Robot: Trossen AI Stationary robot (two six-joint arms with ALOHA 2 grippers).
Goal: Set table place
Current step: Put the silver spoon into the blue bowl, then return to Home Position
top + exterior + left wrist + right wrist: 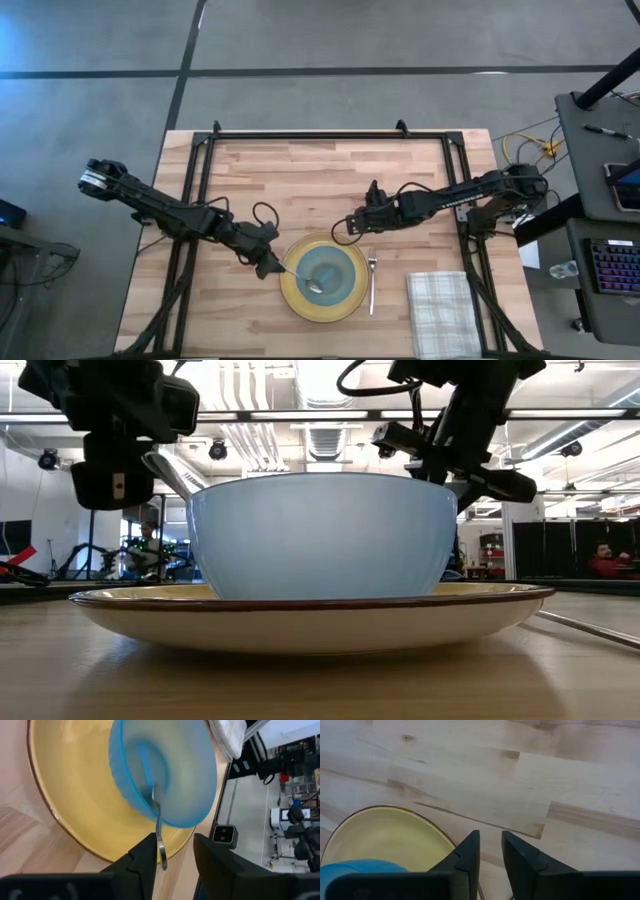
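Observation:
A yellow plate [293, 296] sits near the table's front edge, and a blue bowl [332, 266] stands on it. A silver spoon [159, 827] lies with its scoop inside the bowl. Its handle leans on the bowl's rim and sticks out toward the table's left. My left gripper [174, 840] is open at the plate's left rim, its fingers on either side of the handle's free end. My right gripper [491, 836] hangs slightly open over bare wood just beyond the plate's far rim, with nothing between its fingers. A fork [372, 285] lies right of the plate, and a checked napkin [443, 312] lies farther right. My left gripper has the spoon handle's free end [163, 862] between its open fingers, close beside one finger [149, 854]. Whether that finger touches the handle, I cannot tell. The fingers slant down from the table's left, roughly along the handle.
A thin black frame [320, 134] runs along the table's far edge and down both sides. Bare wood [300, 180] stretches across the far half. A desk with a keyboard [612, 262] stands beyond the right edge.

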